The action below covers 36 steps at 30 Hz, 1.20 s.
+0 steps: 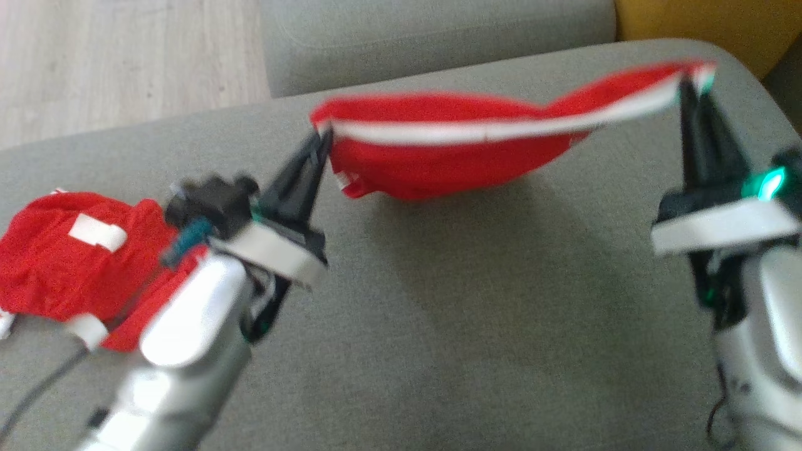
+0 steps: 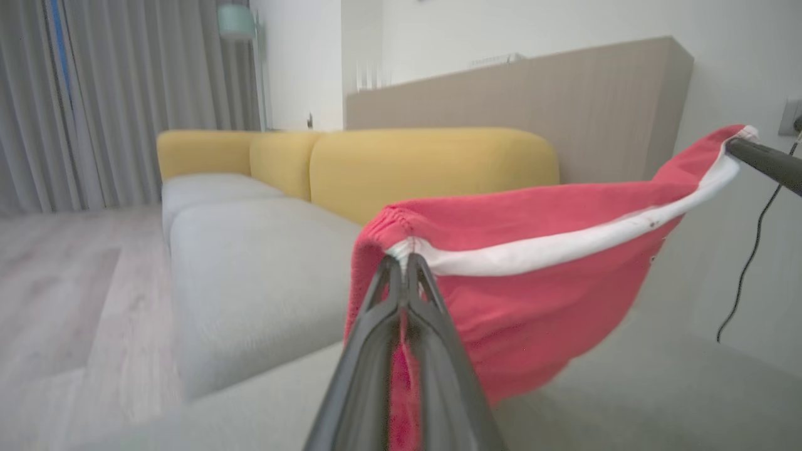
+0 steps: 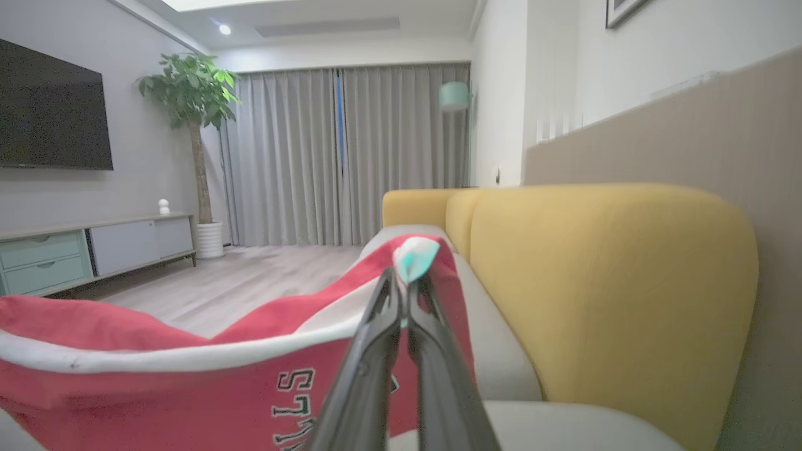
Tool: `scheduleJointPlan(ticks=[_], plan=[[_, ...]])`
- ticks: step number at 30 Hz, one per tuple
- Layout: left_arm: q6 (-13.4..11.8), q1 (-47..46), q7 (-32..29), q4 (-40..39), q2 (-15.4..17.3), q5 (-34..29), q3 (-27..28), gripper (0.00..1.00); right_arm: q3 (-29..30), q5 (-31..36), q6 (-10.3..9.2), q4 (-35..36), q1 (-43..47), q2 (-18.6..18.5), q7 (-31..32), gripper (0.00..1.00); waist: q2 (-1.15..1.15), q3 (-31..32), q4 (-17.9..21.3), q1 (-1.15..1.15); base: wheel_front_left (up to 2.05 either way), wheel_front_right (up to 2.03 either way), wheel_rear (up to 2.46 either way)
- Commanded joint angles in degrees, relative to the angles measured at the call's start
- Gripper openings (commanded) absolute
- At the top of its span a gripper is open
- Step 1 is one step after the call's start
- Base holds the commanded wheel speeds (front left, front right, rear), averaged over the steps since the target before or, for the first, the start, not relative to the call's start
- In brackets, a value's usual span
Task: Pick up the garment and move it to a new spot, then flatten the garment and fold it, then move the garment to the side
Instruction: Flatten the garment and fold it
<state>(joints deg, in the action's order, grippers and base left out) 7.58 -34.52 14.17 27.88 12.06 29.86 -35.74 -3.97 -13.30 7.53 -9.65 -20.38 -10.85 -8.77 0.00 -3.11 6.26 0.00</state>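
A red garment (image 1: 451, 150) with a white band along its top edge hangs stretched between my two grippers above the grey sofa seat (image 1: 476, 300). My left gripper (image 1: 322, 134) is shut on its left corner, and the left wrist view shows that gripper (image 2: 404, 263) pinching the white band of the garment (image 2: 532, 294). My right gripper (image 1: 692, 78) is shut on the right corner. In the right wrist view, the right gripper (image 3: 404, 279) clamps the cloth, and the garment (image 3: 188, 388) sags to the left with black lettering on it.
A second red garment (image 1: 75, 263) with white patches lies crumpled on the seat at the far left, beside my left forearm. The yellow sofa back (image 3: 601, 282) rises on the right. Another grey seat cushion (image 1: 432, 37) and wooden floor (image 1: 125, 56) lie beyond.
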Motion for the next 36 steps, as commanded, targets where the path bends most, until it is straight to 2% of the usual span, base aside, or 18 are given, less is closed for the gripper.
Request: scheduleJointPlan(ticks=[1, 6, 10, 24, 29, 32, 34, 35, 36], plan=[[-0.1, -5.0, 0.0, -2.4, 2.2, 0.1, 2.7, 0.0, -1.9, -0.5, -0.04, 2.9, -3.7, -1.4, 0.5, 0.0, 0.0, 1.1, -0.5, 0.0, 0.0, 0.0, 0.0], [-0.2, -10.6, -1.6, -5.0, 4.3, 1.3, 4.6, 0.0, -4.1, -1.9, -0.04, 6.0, -10.7, -4.5, 3.7, 0.0, 0.0, 3.3, -0.9, 0.0, 0.0, 0.0, 0.0], [-1.5, -12.1, -2.2, -7.7, 5.8, 1.5, 6.1, 0.0, -3.4, -2.2, -0.04, 8.7, -12.9, -4.9, 5.7, 0.0, 0.0, 4.4, -1.0, 0.0, 0.0, 0.0, 0.0], [-8.8, -4.7, -8.4, -27.4, 10.2, 2.7, 8.4, 0.0, 2.1, -0.1, -0.04, 23.1, -3.3, -1.4, 14.0, 0.0, 0.0, 4.5, -0.9, 0.0, 0.0, 0.0, 0.0], [-8.9, -7.5, -11.2, -25.7, 10.4, 3.2, 8.5, 0.0, 1.4, 0.6, -0.04, 20.5, -6.7, -1.1, 15.7, 0.0, 0.0, 1.1, 0.0, 0.0, 0.0, 0.0, 0.0], [-7.3, -12.0, -12.6, -21.8, 10.0, 4.2, 8.7, 0.0, 1.2, -0.5, -0.04, 15.4, -12.3, -0.8, 15.8, 0.0, 0.0, -3.2, 0.7, 0.0, 0.0, 0.0, 0.0], [-5.1, -18.7, -13.2, -15.7, 9.7, 4.5, 9.0, 0.0, 0.1, -1.3, -0.04, 7.6, -20.4, -1.1, 14.9, 0.0, 0.0, -8.1, 1.3, 0.0, 0.0, 0.0, 0.0], [-5.1, -18.7, -13.2, -15.7, 9.7, 4.5, 9.0, 0.0, 0.1, -1.3, -0.04, 7.6, -20.4, -1.1, 14.9, 0.0, 0.0, -8.1, 1.3, 0.0, 0.0, 0.0, 0.0], [-4.4, -21.2, -13.2, -13.5, 9.8, 4.1, 9.0, 0.0, -0.4, -1.5, -0.04, 4.5, -23.6, -1.1, 14.3, 0.0, 0.0, -9.6, 1.6, 0.0, 0.0, 0.0, 0.0]])
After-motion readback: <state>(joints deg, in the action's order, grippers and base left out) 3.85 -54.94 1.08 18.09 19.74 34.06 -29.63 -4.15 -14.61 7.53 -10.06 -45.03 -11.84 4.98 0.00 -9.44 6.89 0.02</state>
